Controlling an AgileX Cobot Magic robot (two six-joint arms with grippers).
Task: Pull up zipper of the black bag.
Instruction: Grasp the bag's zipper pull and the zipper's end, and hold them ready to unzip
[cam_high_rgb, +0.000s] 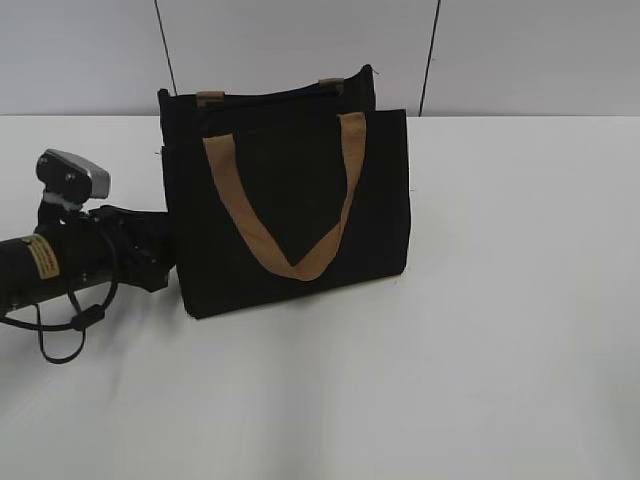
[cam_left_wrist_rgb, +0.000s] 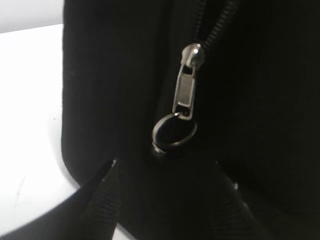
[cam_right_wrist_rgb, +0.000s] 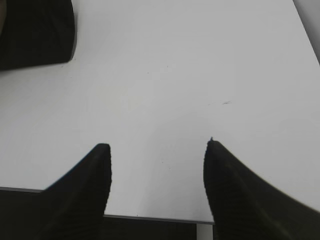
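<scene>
The black bag (cam_high_rgb: 290, 205) with tan handles (cam_high_rgb: 300, 262) stands upright on the white table. My left gripper (cam_high_rgb: 160, 258) is at the bag's left side. In the left wrist view the metal zipper pull (cam_left_wrist_rgb: 184, 95) hangs down the bag's side, with a dark ring (cam_left_wrist_rgb: 174, 134) at its lower end. My left gripper (cam_left_wrist_rgb: 166, 165) is open, its two fingers spread just below the ring and holding nothing. My right gripper (cam_right_wrist_rgb: 157, 145) is open and empty above bare table. A corner of the bag (cam_right_wrist_rgb: 35, 30) shows at the top left of the right wrist view.
The white table (cam_high_rgb: 500, 320) stretches to the right of and in front of the bag. A grey wall (cam_high_rgb: 520, 50) runs behind it. The table's near edge (cam_right_wrist_rgb: 150, 216) lies under my right gripper. The left arm's cable (cam_high_rgb: 60, 330) hangs at far left.
</scene>
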